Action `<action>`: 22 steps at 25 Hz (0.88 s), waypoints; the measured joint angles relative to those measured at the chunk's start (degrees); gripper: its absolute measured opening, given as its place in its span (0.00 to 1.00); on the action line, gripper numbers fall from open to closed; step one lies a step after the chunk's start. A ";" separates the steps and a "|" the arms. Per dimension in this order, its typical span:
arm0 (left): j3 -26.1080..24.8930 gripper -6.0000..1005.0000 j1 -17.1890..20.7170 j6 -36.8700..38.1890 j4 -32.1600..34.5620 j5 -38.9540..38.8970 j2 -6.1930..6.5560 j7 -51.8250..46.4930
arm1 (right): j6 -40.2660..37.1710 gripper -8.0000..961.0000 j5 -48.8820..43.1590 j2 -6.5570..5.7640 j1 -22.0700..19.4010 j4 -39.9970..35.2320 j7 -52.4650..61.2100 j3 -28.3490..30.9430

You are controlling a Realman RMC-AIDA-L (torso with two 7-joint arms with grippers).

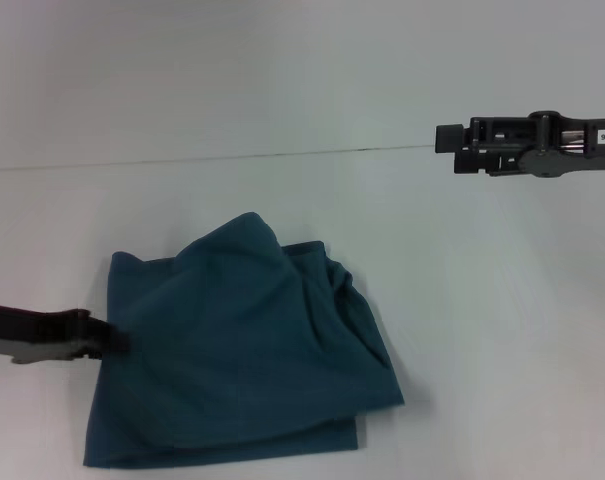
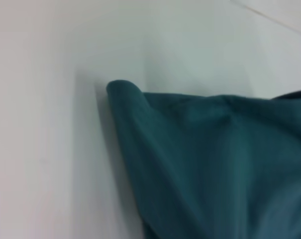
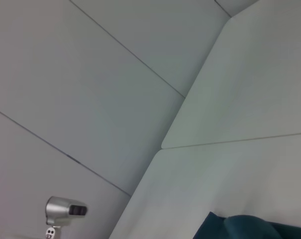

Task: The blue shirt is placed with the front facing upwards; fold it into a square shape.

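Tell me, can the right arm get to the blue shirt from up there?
Probably yes. The right gripper hangs above the table, away from the blue shirt, and nothing lies between them. The left gripper is at the shirt's left edge.

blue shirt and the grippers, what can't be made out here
- Blue shirt print and collar: folded inside the bundle in every view.
- Left gripper: tip meets the shirt's edge; grip unclear, absent from the left wrist view.
- Right gripper: raised clear of the shirt, seen side-on.
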 joint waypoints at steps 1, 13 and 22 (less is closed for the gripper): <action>-0.89 0.20 0.26 0.91 0.76 -0.08 -0.01 -0.02 | 0.01 0.98 0.00 0.00 0.02 0.00 0.00 0.00; -9.95 0.49 3.17 2.24 -5.90 -14.87 -1.20 -0.48 | 0.11 0.98 -0.03 0.00 -0.04 0.31 -0.14 0.19; -7.01 0.69 3.30 -5.78 -10.73 -12.37 -1.89 -0.96 | 0.06 0.98 -1.11 -0.24 -0.23 0.38 -0.34 -0.22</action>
